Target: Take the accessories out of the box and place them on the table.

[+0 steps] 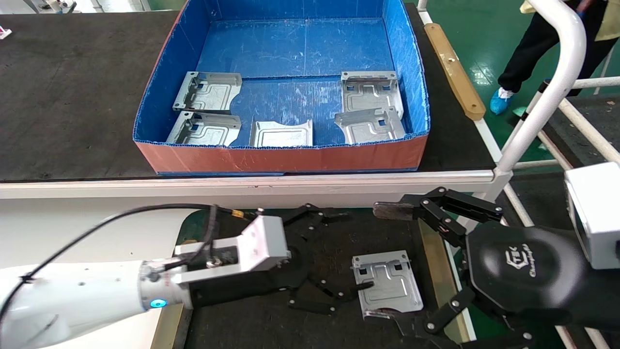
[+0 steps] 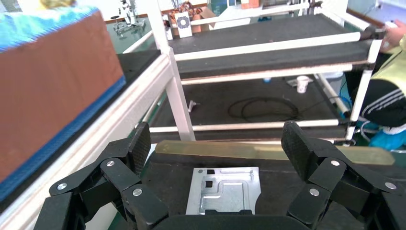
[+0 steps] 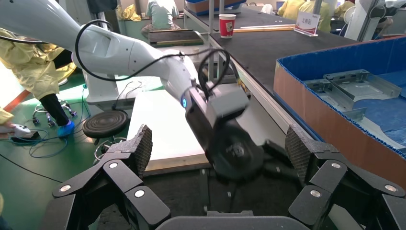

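Note:
The box (image 1: 281, 157), blue inside and orange-red outside, stands on the upper bench and holds five silver accessories: two at the left (image 1: 208, 91) (image 1: 203, 128), one at the front middle (image 1: 281, 133), and two at the right (image 1: 370, 92) (image 1: 370, 126). A sixth plate (image 1: 387, 283) lies flat on the dark table mat (image 1: 271, 320) below. My left gripper (image 1: 358, 249) is open and empty just left of that plate, which shows between its fingers in the left wrist view (image 2: 225, 189). My right gripper (image 1: 379, 263) is open wide and empty, reaching in from the right over the plate.
A brass strip (image 1: 433, 261) edges the mat on the right. A white frame tube (image 1: 547, 97) rises at the right, and a person (image 1: 542, 39) stands beyond it. A wooden strip (image 1: 455, 70) lies on the black bench (image 1: 72, 87) beside the box. My left arm (image 3: 234, 148) fills the right wrist view.

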### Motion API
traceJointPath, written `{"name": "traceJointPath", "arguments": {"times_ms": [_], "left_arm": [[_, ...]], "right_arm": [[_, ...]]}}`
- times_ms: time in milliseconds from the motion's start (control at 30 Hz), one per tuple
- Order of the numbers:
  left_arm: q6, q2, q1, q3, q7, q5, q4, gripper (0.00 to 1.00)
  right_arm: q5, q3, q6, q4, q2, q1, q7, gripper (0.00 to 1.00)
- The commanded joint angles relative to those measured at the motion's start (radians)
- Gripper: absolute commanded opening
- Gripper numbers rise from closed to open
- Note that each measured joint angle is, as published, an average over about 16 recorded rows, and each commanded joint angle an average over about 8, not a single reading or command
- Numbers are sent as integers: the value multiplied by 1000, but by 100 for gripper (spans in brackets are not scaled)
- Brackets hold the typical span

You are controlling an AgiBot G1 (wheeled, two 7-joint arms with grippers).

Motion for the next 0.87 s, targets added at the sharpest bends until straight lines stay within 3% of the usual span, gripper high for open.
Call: {"name": "traceJointPath", "arguments": {"times_ms": [33,867], "left_arm": [[18,-17,5,-22,-26,-1,-14,100],[229,-221,68,-283,-336,-12,-175,100]], "right_arm": [[0,0,0,0,0,0,0,100],[0,-1,0,0,0,0,0,100]]}}
